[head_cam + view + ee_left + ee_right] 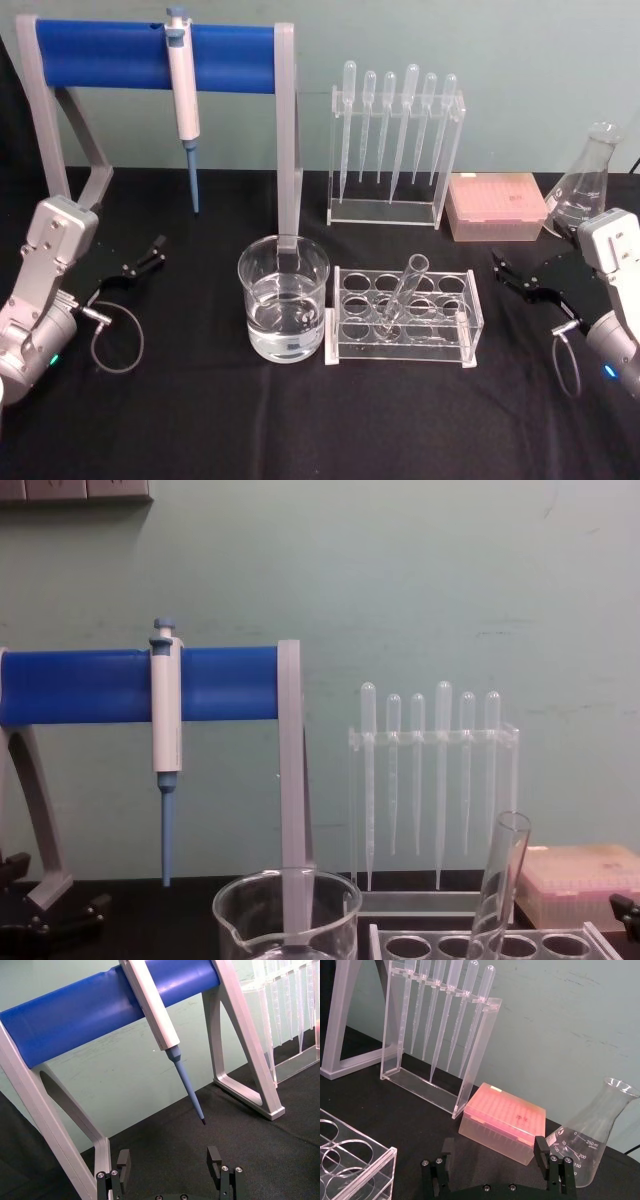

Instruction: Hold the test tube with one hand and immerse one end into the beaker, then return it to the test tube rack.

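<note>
A clear test tube (403, 292) leans in the clear rack (465, 322) at the table's middle; its rim (506, 865) rises above the rack in the chest view. Left of the rack stands the glass beaker (284, 300), partly filled with clear liquid (287, 920). My left gripper (147, 255) rests open at the far left, well away from both. In the left wrist view its fingers (215, 1159) stand wide apart over black cloth. My right gripper (517, 276) sits open at the far right, beside the rack's end, with its fingers (542, 1152) spread and holding nothing.
A blue and grey stand (150, 55) at the back left carries a white and blue micropipette (183, 95). A rack of plastic pipettes (395, 140), a pink tip box (495, 207) and a conical flask (585, 180) line the back right.
</note>
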`<action>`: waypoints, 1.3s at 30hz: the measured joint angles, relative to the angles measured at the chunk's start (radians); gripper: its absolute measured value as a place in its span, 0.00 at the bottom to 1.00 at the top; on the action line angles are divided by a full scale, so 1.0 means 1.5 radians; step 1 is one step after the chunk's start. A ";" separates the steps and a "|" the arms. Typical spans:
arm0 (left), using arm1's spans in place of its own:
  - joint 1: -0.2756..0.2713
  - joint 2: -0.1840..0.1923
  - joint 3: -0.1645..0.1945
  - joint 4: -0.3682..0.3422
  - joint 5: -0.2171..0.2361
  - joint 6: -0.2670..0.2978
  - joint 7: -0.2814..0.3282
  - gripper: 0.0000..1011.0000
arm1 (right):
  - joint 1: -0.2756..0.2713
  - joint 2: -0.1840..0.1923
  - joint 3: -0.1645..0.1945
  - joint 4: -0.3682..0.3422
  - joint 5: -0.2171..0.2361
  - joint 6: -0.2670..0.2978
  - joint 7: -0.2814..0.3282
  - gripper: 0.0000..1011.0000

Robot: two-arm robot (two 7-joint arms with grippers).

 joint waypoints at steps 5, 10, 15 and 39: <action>0.000 0.000 0.000 0.000 0.000 0.000 0.000 0.99 | 0.000 0.000 0.000 0.000 0.000 0.000 0.000 0.99; 0.000 0.000 0.000 0.000 0.000 0.000 0.000 0.99 | 0.000 0.000 0.000 0.000 0.000 0.000 0.000 0.99; 0.000 0.000 0.000 0.000 0.000 0.000 0.000 0.99 | 0.000 0.000 0.000 0.000 0.000 0.000 0.000 0.99; 0.000 0.000 0.000 0.000 0.000 0.000 0.000 0.99 | 0.000 0.000 0.000 0.000 0.000 0.000 0.000 0.99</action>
